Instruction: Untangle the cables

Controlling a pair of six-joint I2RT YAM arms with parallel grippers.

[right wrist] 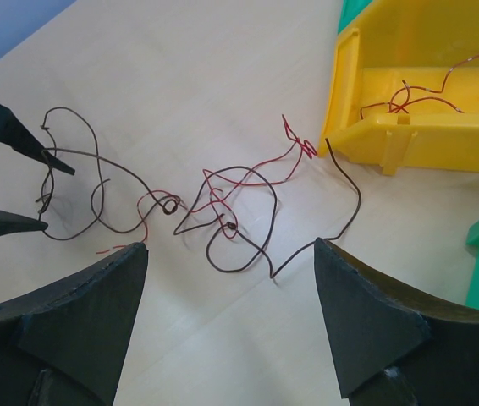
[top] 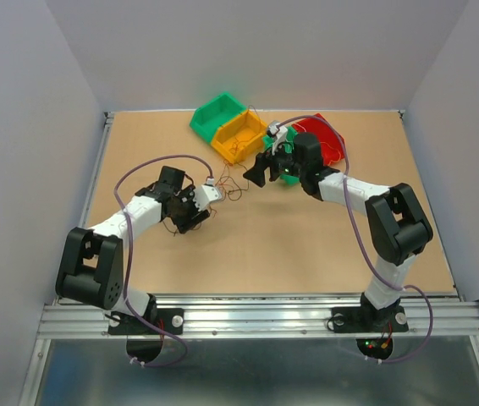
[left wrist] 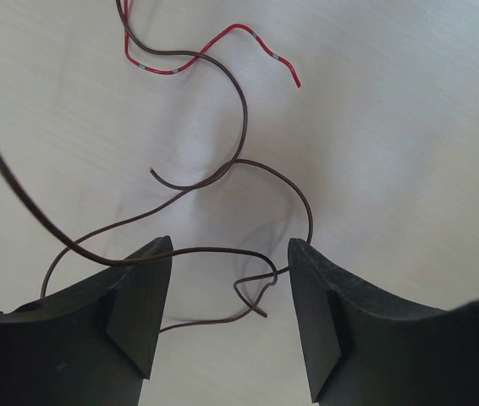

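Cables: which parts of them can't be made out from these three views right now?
- Top view: the cables are too thin to tell which strand crosses which.
- Left wrist view: the brown wire runs off the top and left edges, and a finger of the left hand covers part of its lower loop.
- Right wrist view: the yellow bin is cut by the right edge, so the red wires inside show only partly.

Smooth matt wood-look table (top: pixel 307 245), cables (right wrist: pixel 222 207) in slightly glossy plastic sheathing, matt black faintly grainy plastic on left gripper (left wrist: pixel 231 243) and right gripper (right wrist: pixel 231 245), shiny smooth plastic yellow bin (right wrist: pixel 426 127), brushed metal rail (top: pixel 265 317)
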